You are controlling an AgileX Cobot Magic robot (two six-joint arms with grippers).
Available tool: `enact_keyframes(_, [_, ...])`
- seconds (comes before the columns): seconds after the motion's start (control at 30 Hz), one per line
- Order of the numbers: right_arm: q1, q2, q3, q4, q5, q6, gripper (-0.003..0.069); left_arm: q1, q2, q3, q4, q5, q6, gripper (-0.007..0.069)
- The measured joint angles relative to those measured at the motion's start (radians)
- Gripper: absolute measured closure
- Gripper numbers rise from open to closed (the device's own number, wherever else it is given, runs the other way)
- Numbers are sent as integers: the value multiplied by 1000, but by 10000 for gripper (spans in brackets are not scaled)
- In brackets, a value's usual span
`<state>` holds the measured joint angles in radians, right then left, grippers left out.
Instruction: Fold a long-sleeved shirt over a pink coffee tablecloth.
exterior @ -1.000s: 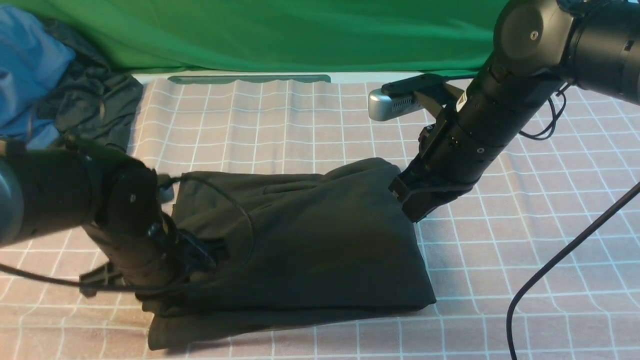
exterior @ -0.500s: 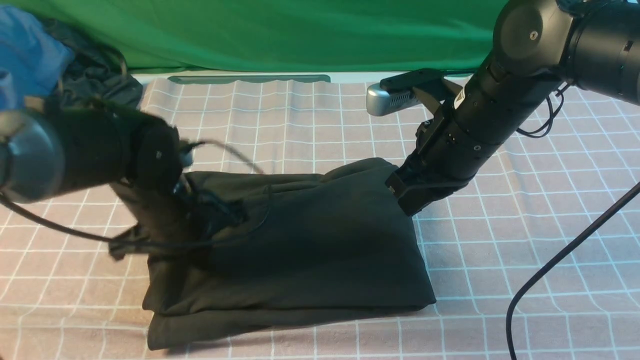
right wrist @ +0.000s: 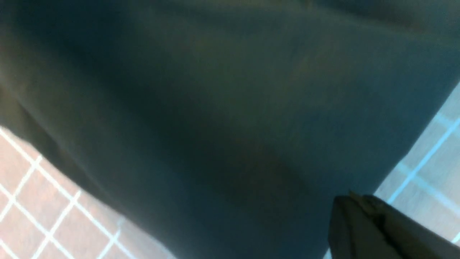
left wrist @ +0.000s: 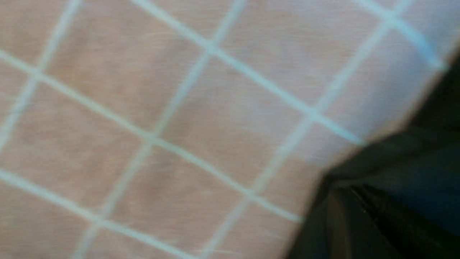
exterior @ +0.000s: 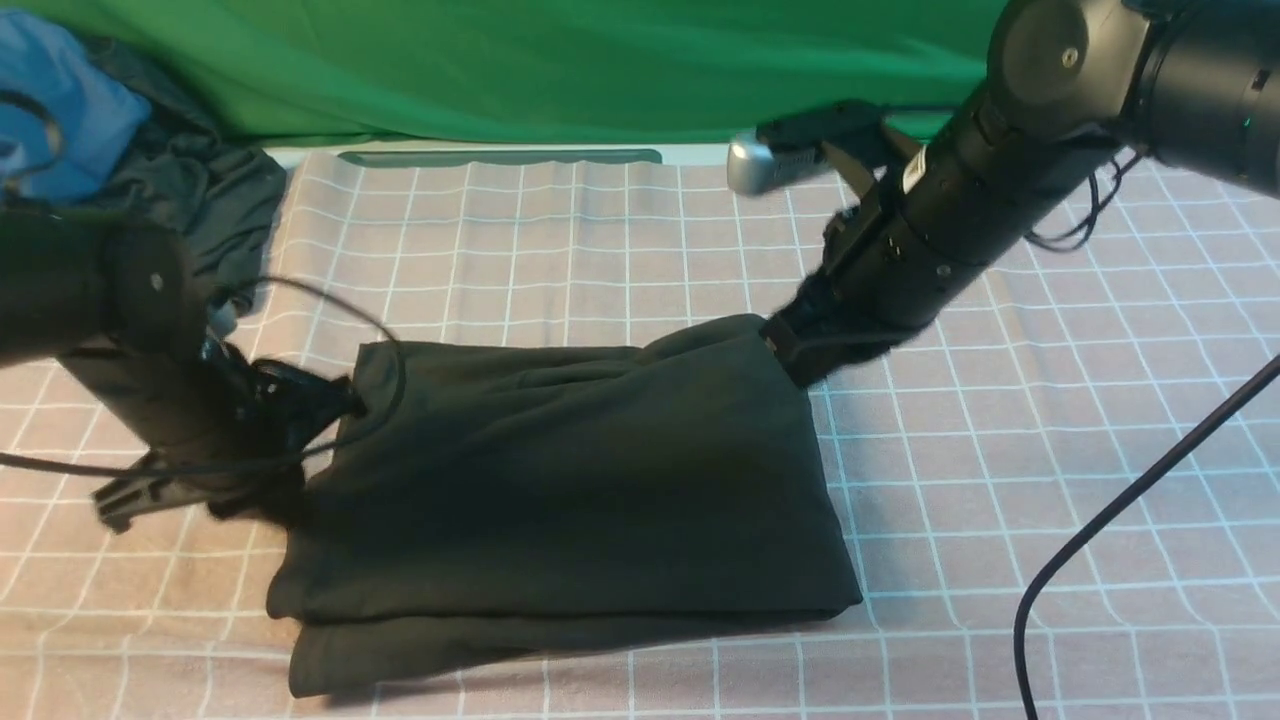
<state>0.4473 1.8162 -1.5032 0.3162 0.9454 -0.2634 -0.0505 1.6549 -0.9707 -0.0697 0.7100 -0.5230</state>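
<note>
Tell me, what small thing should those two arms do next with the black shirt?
Probably grip the shirt's left edge with the left gripper. The long-sleeved shirt already lies folded on the pink coffee tablecloth, and the shut left gripper and right gripper sit by its left edge and far right corner, seemingly holding nothing.

Staged robot test setup: green backdrop cloth (exterior: 560,70) hung behind pink grid tablecloth (exterior: 600,240); spare garments (exterior: 150,170) heaped at tablecloth's far-left corner.

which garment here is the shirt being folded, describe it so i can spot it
Find the pink coffee tablecloth with its white grid. The long-sleeved shirt is the big black folded bundle in its middle, unlike the blue garment and dark garment heaped far left.
</note>
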Motion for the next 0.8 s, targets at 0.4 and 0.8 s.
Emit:
enact_keyframes(0.4, [0, 0, -56, 0, -16, 1, 621, -81, 0, -211, -488, -31, 493, 610])
enact_keyframes(0.8, [0, 1, -56, 0, 3, 1, 621, -205, 220, -378, -242, 37, 553, 386])
